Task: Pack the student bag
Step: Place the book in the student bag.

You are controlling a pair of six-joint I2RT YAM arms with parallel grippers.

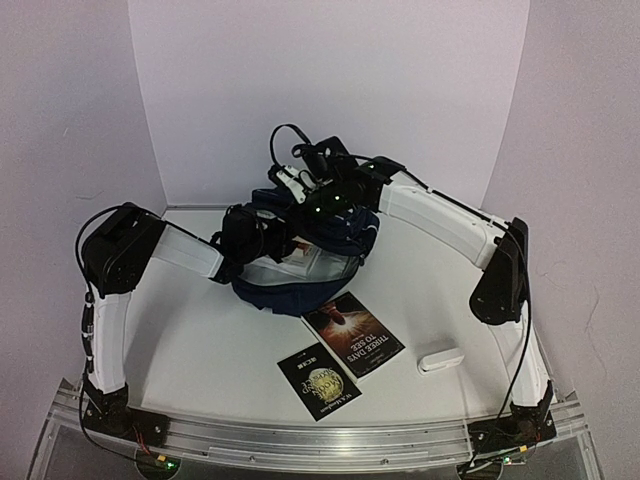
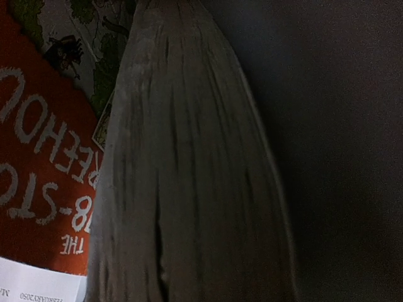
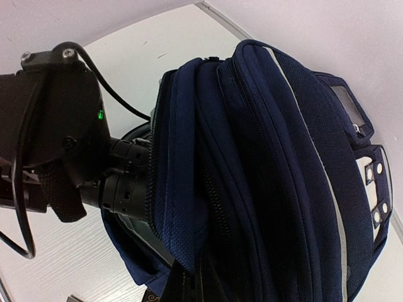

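You are looking at 2 arms and 1 student bag [image 1: 300,290]. On the left, your left arm [image 1: 180,250] is reaching across the counter [image 1: 200,340] into the open mouth of the bag. The left pincer [image 1: 258,236] is sinking among the dark fabric, so you cannot tell whether it is wide, narrow or holding anything. Its wrist camera is showing 1 orange book cover [image 2: 38,176] with white lettering and, just beside it, 1 grey block of fanned page edges [image 2: 189,176], with dark lining to the right.

The bag is sitting at the middle of the counter towards the back wall, slumping, with pale lining and part of a book showing in its opening. In front of it, 2 books are lying flat and apart from it: a small black book [image 1: 318,380] nearest you and, touching its far right corner, a dark book [image 1: 352,337] titled "THREE DAYS TO SEE".

Your right arm [image 1: 440,215] is stretching over the bag's top from the right. The right pincer [image 1: 293,183] is hanging at the bag's upper rim; its fingers are not showing clearly, so you cannot tell its state. On the far right, 1 small white box [image 1: 440,358] is lying alone.
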